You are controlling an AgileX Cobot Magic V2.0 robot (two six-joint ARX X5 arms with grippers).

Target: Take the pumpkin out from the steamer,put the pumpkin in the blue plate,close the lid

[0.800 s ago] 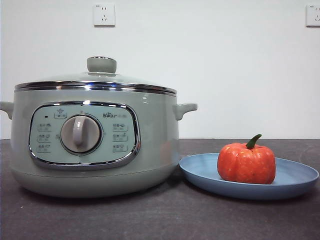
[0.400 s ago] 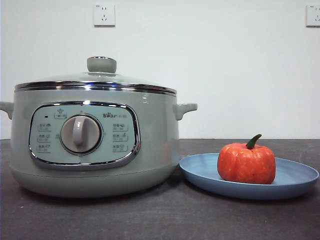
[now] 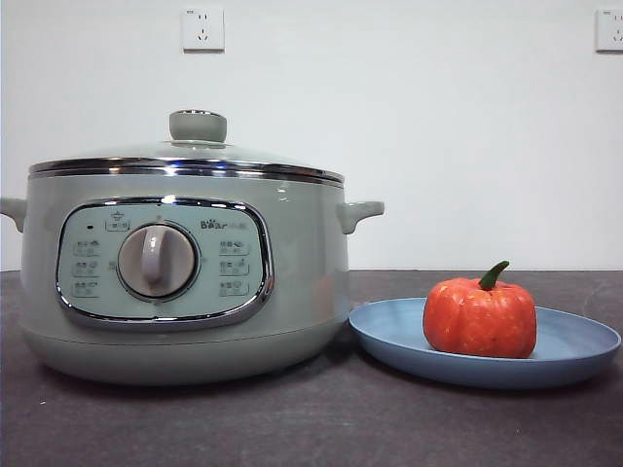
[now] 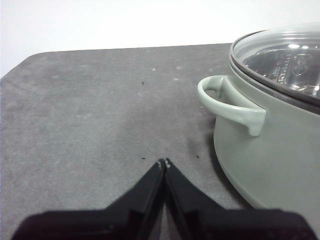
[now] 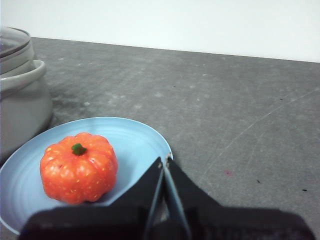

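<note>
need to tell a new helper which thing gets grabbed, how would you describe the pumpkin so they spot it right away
Find the big sage-green steamer with its lid on; beside it on the dark table lies a shallow blue plate. The pumpkin sits on that plate: small, ribbed and orange-red with a curved green stem, the only bright warm-coloured thing there.

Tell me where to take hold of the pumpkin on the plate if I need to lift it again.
Grip the pumpkin across its ribbed sides, coming straight down from above. It sits upright on the blue plate with its thin curved stem pointing up, so the round body probably offers the surer hold. The right gripper, shut, is nearest.
</note>
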